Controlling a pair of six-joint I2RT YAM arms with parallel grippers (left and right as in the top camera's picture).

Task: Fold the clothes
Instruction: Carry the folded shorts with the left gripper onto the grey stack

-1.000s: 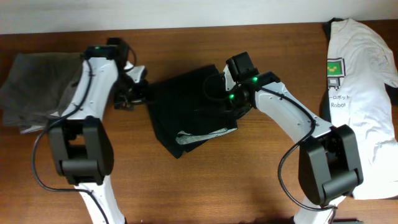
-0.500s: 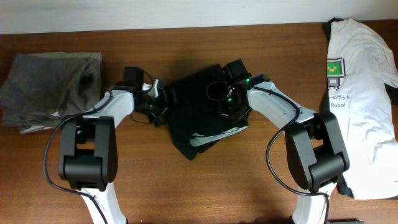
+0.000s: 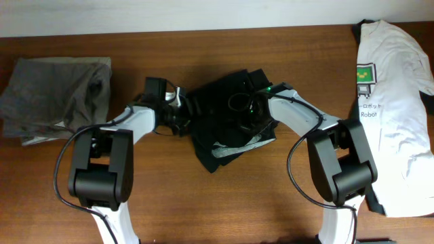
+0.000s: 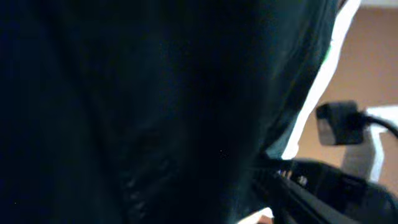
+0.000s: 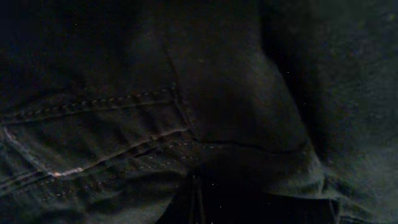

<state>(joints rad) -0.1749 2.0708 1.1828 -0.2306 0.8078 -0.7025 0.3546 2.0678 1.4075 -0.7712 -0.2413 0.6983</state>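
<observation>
Black, limp and light, the shorts (image 3: 220,112) lie bunched midway along the desk (image 3: 203,203), likely best pinched at a seamed edge; left claw (image 3: 180,112) and right claw (image 3: 245,116) are buried in cloth, so I cannot tell their spread.

**Overhead view.** The brown wooden table (image 3: 217,203) is viewed from straight above. The distance is large enough to take in both the grey-brown folded garment (image 3: 54,91) at the left edge and the white T-shirt with a green-and-black chest print (image 3: 397,115) at the right. The wide black fabric shorts (image 3: 213,112) are near the centre.

**Left wrist view.** The lens is held almost against the shorts, which are blurred and fill most of the frame. A strip of brown surface and a white-and-black arm part (image 4: 382,143) are seen at the right edge.

**Right wrist view.** The shorts are seen at very close range and fill the frame, with their stitched seams (image 5: 106,102) resolved.

Only the black fabric is shared by all three views.
</observation>
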